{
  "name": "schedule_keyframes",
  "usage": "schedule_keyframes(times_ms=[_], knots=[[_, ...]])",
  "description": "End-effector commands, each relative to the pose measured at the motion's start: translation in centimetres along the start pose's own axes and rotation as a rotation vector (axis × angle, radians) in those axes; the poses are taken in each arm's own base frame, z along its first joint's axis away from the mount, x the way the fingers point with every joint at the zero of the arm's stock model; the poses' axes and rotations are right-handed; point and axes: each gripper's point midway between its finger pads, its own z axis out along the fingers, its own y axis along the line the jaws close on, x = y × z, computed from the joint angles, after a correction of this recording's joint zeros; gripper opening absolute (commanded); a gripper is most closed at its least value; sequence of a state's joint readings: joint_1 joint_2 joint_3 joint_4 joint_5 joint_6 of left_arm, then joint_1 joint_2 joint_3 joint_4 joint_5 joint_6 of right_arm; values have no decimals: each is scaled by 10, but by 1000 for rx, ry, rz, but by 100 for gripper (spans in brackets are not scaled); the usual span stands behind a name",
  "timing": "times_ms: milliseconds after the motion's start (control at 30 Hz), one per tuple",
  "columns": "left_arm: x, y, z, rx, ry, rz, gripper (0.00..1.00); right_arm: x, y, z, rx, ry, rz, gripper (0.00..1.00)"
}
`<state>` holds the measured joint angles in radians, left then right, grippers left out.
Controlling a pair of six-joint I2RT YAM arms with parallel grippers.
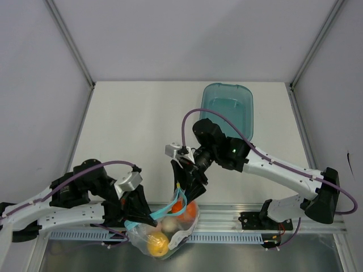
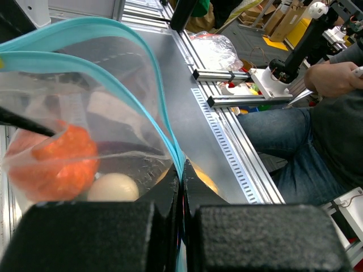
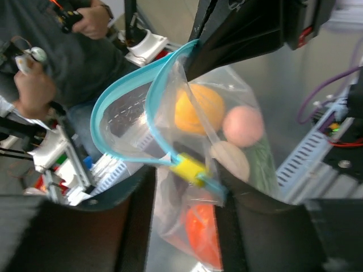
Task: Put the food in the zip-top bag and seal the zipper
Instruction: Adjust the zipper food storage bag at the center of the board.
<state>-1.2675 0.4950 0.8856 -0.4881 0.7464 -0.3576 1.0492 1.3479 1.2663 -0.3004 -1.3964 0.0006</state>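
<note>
My left fingers (image 2: 181,226) are shut tight on the zip-top bag (image 1: 164,235). My right fingers (image 1: 187,199) sit around it; whether they squeeze, I cannot tell.

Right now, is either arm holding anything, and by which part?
Left fingers pinch the zip-top bag by its zipper end; right fingers straddle the zipper too, grip unclear.

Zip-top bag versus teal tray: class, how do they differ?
The zip-top bag is clear and floppy; the teal tray is tinted and rigid. The bag hangs from the left pincer at the near edge; the tray lies flat farther back. The bag holds food; the tray shows none. Both are see-through.
</note>
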Motion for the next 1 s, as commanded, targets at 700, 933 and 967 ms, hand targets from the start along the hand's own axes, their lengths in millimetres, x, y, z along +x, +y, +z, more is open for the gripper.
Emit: schedule_keyframes(times_ms=[700, 933, 967], knots=[[25, 139, -32, -767, -78, -161, 64, 24, -66, -33, 435, -191, 175, 0], [29, 173, -65, -1022, -131, -163, 86, 54, -97, -74, 688, -282, 279, 0], [21, 172, -68, -1033, -159, -151, 87, 63, -100, -76, 711, -278, 305, 0]])
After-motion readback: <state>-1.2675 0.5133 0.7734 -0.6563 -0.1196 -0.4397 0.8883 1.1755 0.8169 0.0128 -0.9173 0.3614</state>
